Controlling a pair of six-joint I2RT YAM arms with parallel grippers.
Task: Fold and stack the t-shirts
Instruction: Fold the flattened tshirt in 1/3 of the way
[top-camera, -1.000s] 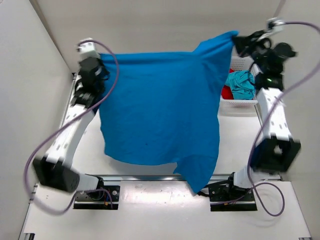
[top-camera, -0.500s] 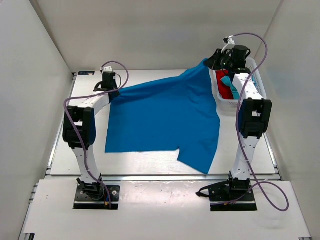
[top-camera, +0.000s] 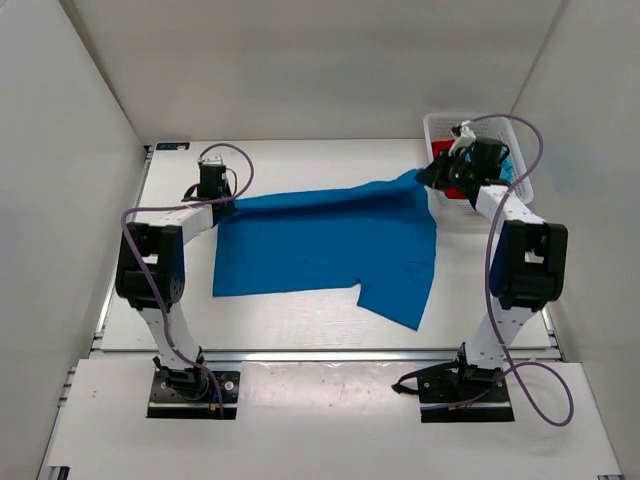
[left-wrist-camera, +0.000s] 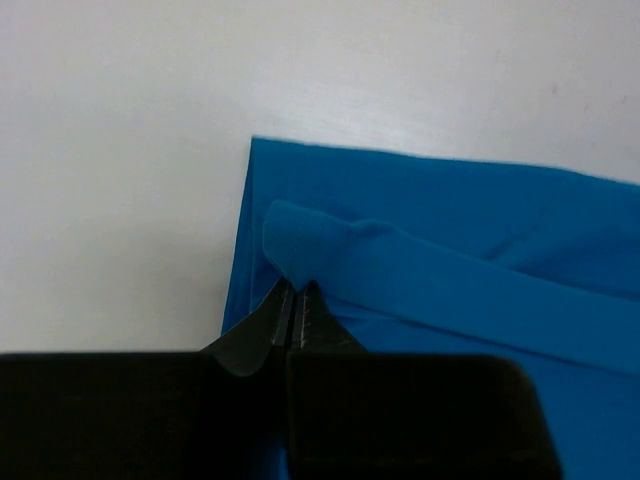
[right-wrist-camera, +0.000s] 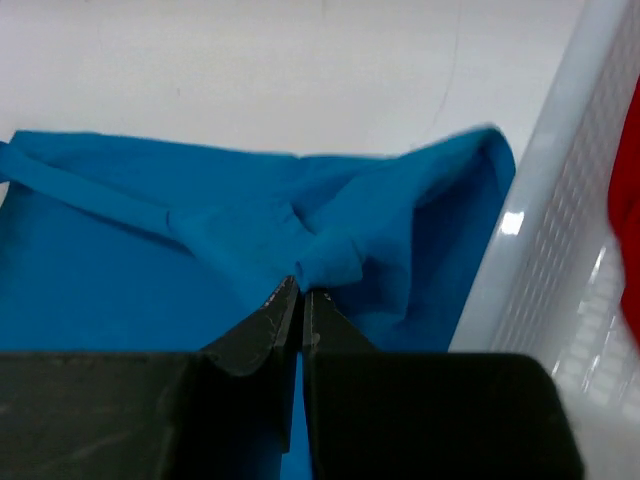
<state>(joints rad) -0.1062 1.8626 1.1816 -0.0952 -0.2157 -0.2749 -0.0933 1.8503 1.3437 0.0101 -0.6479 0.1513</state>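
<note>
The royal blue t-shirt (top-camera: 320, 250) is spread across the middle of the top view. It is laid largely flat on the white table (top-camera: 300, 165), with one sleeve pointed toward the lower centre of the frame. Its upper left corner is pinched by the left gripper (top-camera: 222, 204). In the left wrist view the jaws are seen fully closed on a rolled fold of the blue cloth, with no gap between them. The upper right corner is clamped in the same way by the right gripper (top-camera: 433, 177). In the right wrist view its jaws are pressed together on a bunched bit of fabric, just beside the wall of the white mesh basket (top-camera: 437, 125). The shirt's far edge is drawn out in a line between the two grippers. The basket is placed in the upper right of the top view. A red t-shirt (right-wrist-camera: 627, 210) is seen inside it at the right edge of the right wrist view. A small patch of teal cloth (top-camera: 512, 165) is glimpsed in the basket beside the right arm.
</note>
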